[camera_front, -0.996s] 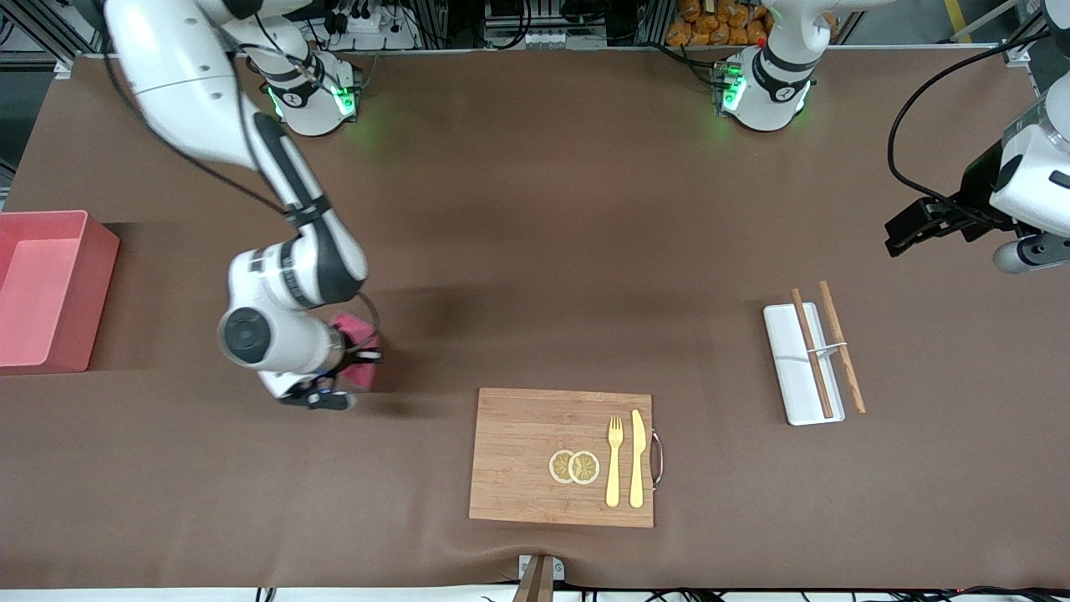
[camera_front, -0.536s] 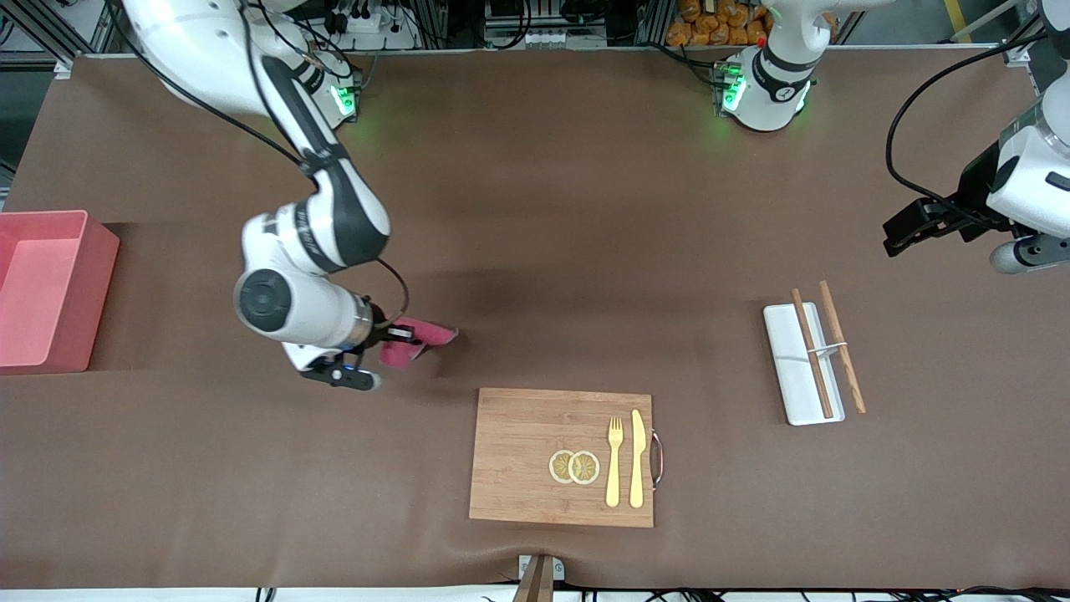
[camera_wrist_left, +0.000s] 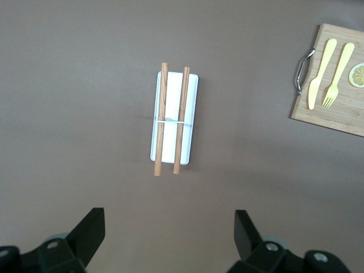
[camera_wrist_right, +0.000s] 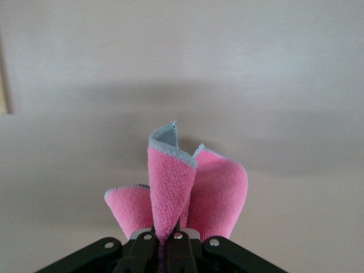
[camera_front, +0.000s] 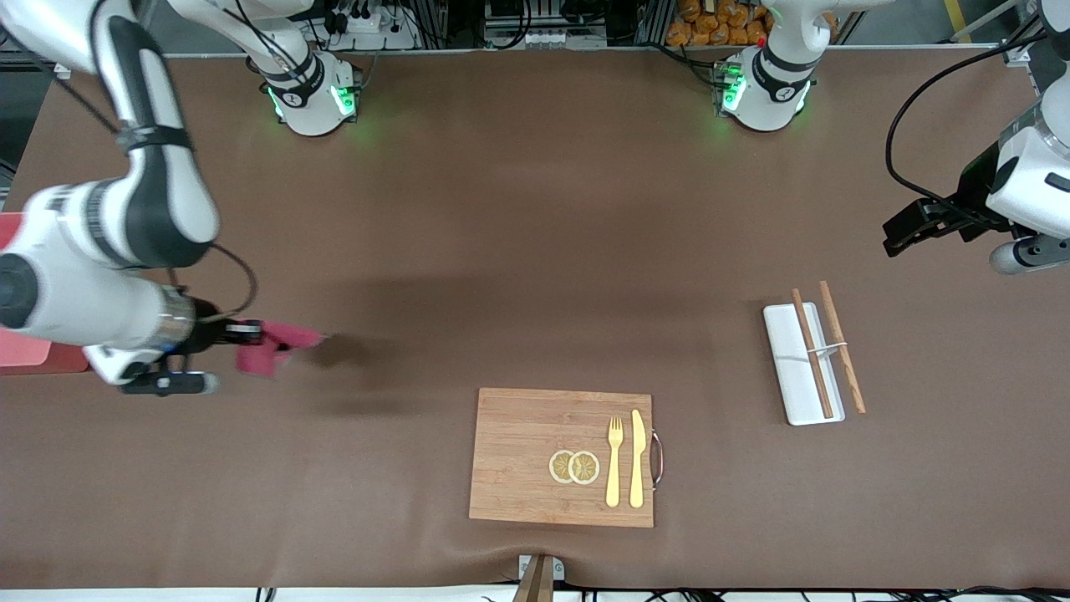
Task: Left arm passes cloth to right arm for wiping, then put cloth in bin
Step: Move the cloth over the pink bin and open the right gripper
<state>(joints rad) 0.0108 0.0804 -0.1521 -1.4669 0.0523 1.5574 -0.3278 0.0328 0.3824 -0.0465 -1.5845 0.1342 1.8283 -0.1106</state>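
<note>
Front view: right gripper (camera_front: 251, 334) clamped on cloth (camera_front: 276, 344), over table near bin (camera_front: 25, 349); bin lies toward right arm's end. Left gripper (camera_front: 907, 230) waits, jaws wide.
Left wrist view: empty left gripper over white tray (camera_wrist_left: 174, 116).
Right wrist view: cloth bunched between closed fingers (camera_wrist_right: 145, 242).

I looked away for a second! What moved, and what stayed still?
The right gripper, still shut on the cloth, swept it toward the right arm's end of the table, close to the bin. The left gripper stayed open, waiting; cutting board and tray stayed put.
</note>
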